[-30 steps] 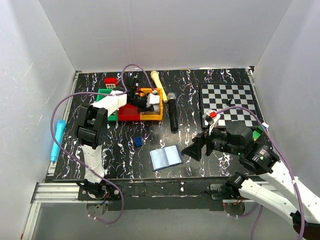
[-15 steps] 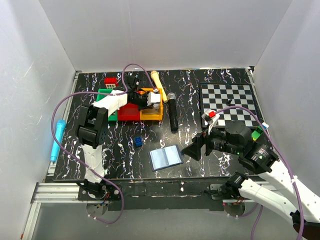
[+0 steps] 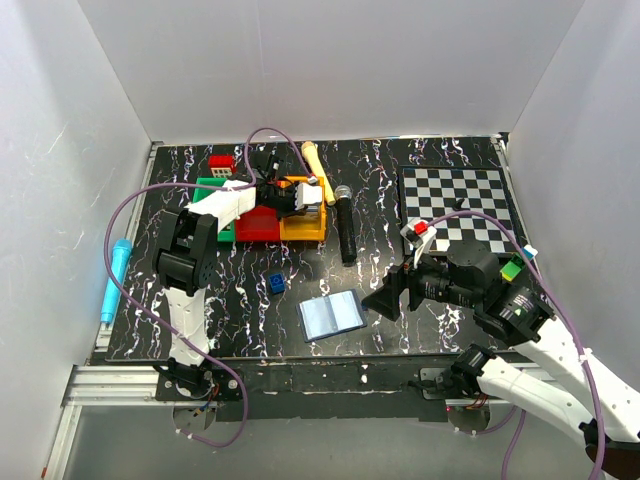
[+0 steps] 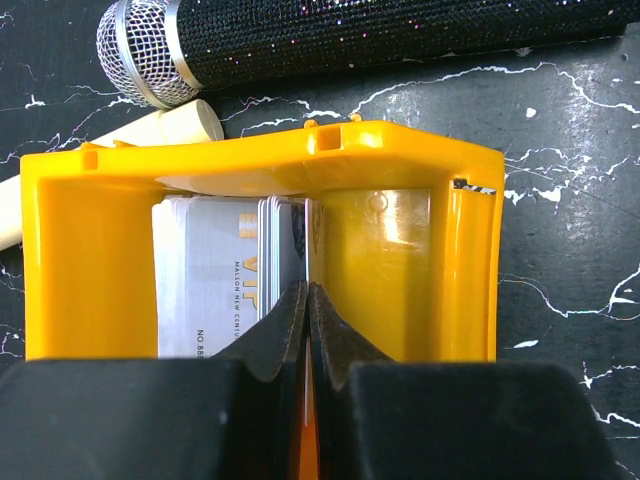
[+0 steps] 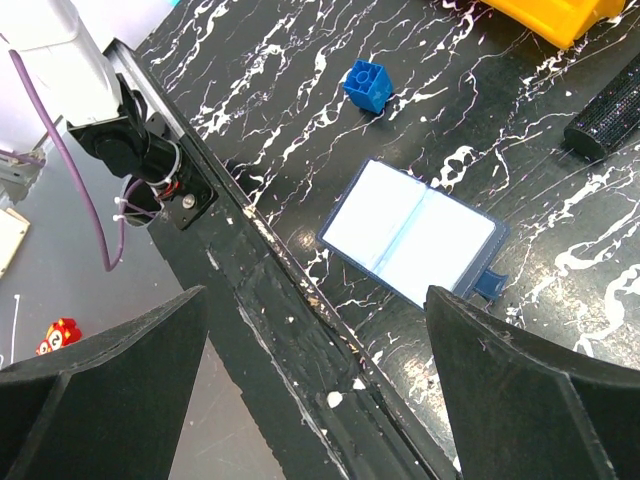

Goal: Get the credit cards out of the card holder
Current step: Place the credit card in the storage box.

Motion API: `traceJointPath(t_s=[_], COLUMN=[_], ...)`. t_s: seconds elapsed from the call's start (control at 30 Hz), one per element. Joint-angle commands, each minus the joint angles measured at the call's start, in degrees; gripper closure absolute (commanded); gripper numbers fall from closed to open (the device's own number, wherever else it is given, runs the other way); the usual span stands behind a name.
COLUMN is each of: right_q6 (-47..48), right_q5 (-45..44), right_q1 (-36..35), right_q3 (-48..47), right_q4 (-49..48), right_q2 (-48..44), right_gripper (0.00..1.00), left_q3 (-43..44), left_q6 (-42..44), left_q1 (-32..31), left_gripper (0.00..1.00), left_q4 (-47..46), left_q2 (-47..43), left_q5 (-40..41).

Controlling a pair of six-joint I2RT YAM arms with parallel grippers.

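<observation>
Card holder (image 3: 332,317) lies open and flat on table (image 3: 240,300), near-centre, inner faces up. R gripper (image 3: 388,293) hangs just right of it, jaws spread wide, nothing between them.

Key relation: holder sits left of the R fingertips and a touch nearer. Its long axis runs left-right, slightly skewed, w/ the fold crossing near-far. R arm is clearly the closer one; L arm is well apart, far-left.

L gripper (image 4: 307,300) is over yellow bin (image 4: 90,250), jaws pressed together. A thin pale edge runs up from the tips (pinched card or bin divider, cannot tell). Credit cards (image 4: 215,275) stand on edge in the bin's far part: silvery, glossy, printed.

Materials:
- Holder: navy rim, pale blue-grey faces, smooth, thin, small tab on one edge. Cannot tell if any cards remain in its pockets.
- Table: hard, black w/ white veining.
- Blue brick (image 3: 275,283): studded plastic, near holder's far-left corner.
- Microphone (image 3: 345,228): further back, glittery black grip, mesh head.

Judgement: a flat thin thing on a hard top gives little lip, so R needs an edge or the tab.
</observation>
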State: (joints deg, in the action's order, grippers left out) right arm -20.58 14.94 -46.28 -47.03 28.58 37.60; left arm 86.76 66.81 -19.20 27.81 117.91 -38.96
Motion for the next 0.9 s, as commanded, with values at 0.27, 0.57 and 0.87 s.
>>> traceJointPath(t_s=[0.27, 0.57, 0.87], right_q6=[0.6, 0.4, 0.4], right_q5=[0.1, 0.4, 0.8], right_q1=[0.1, 0.1, 0.1], right_q3=[-1.1, -1.1, -1.1], right_q4=[-2.2, -2.3, -2.4], right_q2=[-0.1, -0.1, 0.1], right_gripper=[0.04, 0.04, 0.04], left_q3=[-0.4, -0.8, -1.2], left_q6=[0.1, 0.0, -0.4], left_q1=[0.0, -0.2, -0.5], left_gripper=[0.91, 0.9, 0.85], left_q4=[-0.6, -1.3, -2.1], left_q2=[-0.2, -1.0, -1.6], left_q5=[1.2, 1.5, 2.6])
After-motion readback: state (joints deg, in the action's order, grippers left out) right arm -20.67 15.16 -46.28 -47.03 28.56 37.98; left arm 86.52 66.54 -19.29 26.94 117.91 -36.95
